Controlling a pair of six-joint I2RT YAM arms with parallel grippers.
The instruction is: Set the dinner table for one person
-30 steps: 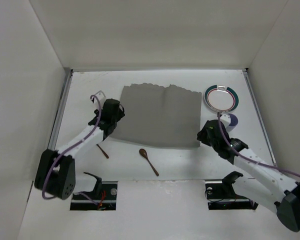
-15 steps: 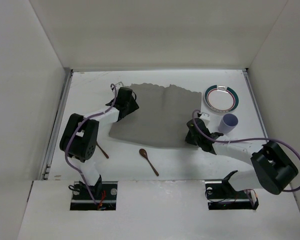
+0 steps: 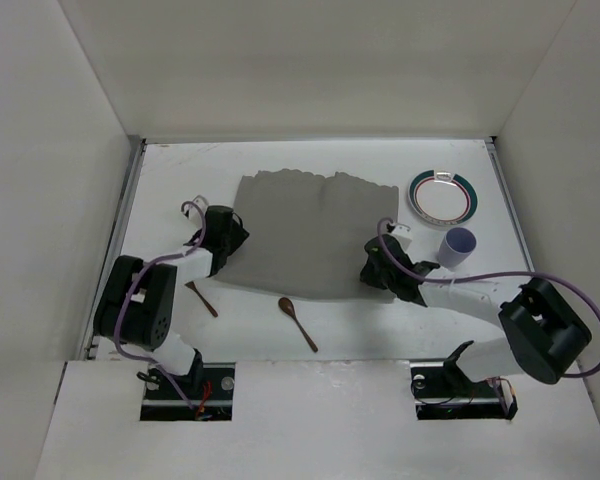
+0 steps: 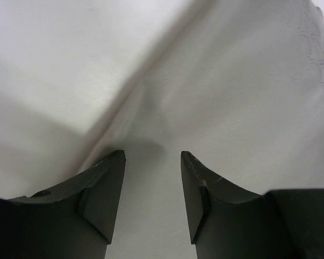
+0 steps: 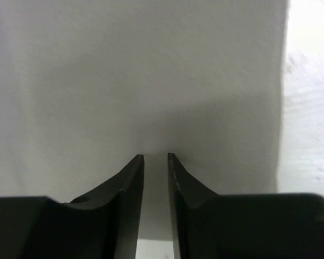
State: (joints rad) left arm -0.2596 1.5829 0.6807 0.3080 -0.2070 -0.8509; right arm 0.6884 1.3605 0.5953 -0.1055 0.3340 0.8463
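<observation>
As seen from above, a large white dinner table (image 3: pixel 180 170) inside a white-walled booth, stretching from the arm bases at the near edge to the back wall. Spread across its middle, a grey placemat (image 3: pixel 310 235), nearly flat, with a faint centre crease and a wavy far edge. To the right of the mat, towards the far right corner, an empty plate (image 3: pixel 442 197) with a teal rim; just nearer, a lilac cup (image 3: pixel 460 244), upright. On bare table in front of the mat, a wooden spoon (image 3: pixel 298 322) and, further left, a slimmer wooden utensil (image 3: pixel 202 299), too small to identify. Nothing on the mat yet, so setting barely begun. Left gripper (image 3: pixel 227 233) low at the mat's left edge, fingers (image 4: pixel 100 199) well apart in its wrist view, poised over the cloth's border with nothing clamped between them. Right gripper (image 3: pixel 377 268) low over the mat's near right corner, its fingertips (image 5: pixel 127 183) parted only by a narrow slit, grey cloth showing through, nothing pinched. Both stationed at opposite sides, probably to tug or press the mat square and smooth before loading it with plate, cup and cutlery.
</observation>
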